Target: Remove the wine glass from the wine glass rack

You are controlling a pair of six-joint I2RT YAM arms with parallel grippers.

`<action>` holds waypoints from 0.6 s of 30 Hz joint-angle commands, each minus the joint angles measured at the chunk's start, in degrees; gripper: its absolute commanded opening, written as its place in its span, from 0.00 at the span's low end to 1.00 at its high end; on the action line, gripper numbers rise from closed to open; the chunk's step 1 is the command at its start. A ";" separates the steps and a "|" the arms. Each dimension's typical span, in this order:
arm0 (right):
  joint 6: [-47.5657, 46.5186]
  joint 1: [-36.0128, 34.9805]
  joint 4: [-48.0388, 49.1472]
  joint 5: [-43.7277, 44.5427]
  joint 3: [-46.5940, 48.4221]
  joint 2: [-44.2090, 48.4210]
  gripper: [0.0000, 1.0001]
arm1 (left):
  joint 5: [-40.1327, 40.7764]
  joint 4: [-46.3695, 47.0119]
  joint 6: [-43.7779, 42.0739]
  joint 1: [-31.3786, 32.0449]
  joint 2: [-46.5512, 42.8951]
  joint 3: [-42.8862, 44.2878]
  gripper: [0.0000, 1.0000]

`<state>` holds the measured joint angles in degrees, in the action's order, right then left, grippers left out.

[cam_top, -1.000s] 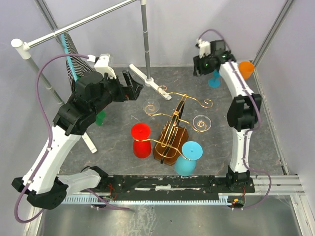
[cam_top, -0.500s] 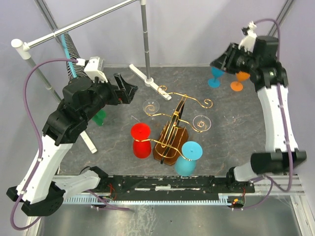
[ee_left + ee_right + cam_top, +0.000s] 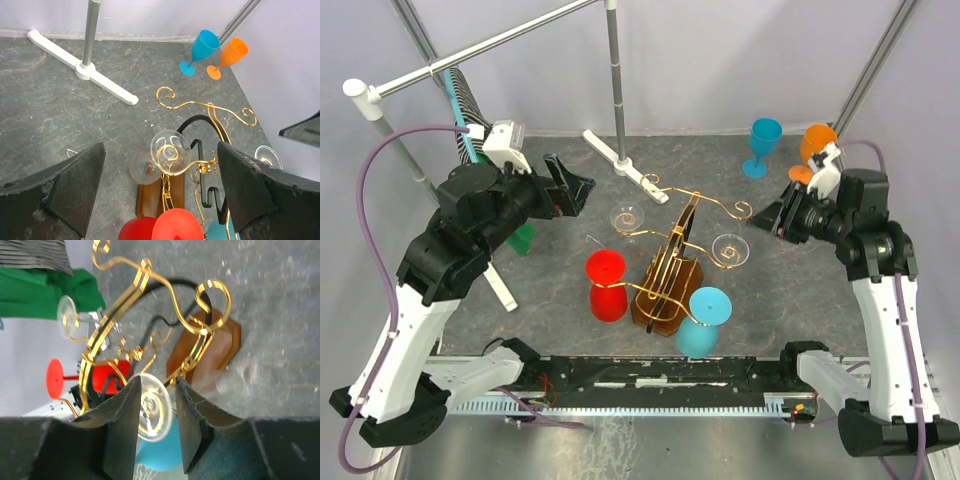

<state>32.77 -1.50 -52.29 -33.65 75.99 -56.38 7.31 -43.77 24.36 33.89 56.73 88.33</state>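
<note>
— Right wrist view: what is showing between those two dark fingers [image 3: 122,435]?

— I am looking at the round foot of a clear wine glass [image 3: 152,409]. It is hanging upside down from a curled arm of the gold rack [image 3: 212,347], foot up and bowl down, which is why I am seeing a disc and not a rim. My right end effector [image 3: 157,382] is standing partly open, and it is gripping nothing. From above, it is sitting just off the rack's right side, near that glass but apart from it.

— Why are you coming in from the side?

— I am judging that the wire curl is carrying the foot, so the glass is probably coming free only by sliding outward along the arm, not by lifting straight up.

— And your other arm?

— My left end effector [image 3: 572,182] is hovering fully open and holding nothing, pointing toward the second clear glass [image 3: 628,217] on the rack's far left side.

— What else is crowding you?

— A red glass [image 3: 607,285] and a light-blue glass [image 3: 703,318] are hanging on the near side. A blue glass [image 3: 761,145] and an orange glass [image 3: 817,143] are standing on the worktop [image 3: 540,300], well apart from the rack.
</note>
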 commanded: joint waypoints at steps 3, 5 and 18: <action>0.73 -0.08 -0.91 -4.71 -7.91 5.87 0.41 | -0.85 1.29 0.69 0.31 -0.89 0.72 0.99; -2.02 -0.06 -3.88 -4.03 -7.18 5.13 0.42 | -1.33 1.32 0.67 0.28 -0.75 0.95 0.99; -3.40 -0.03 -1.69 -12.26 -11.83 5.27 0.38 | -0.73 1.49 0.51 0.29 -1.60 0.01 0.99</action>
<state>30.37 -1.50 -56.93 -40.82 64.97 -51.44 6.96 -44.07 24.38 33.89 55.86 88.16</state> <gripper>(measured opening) 0.396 0.992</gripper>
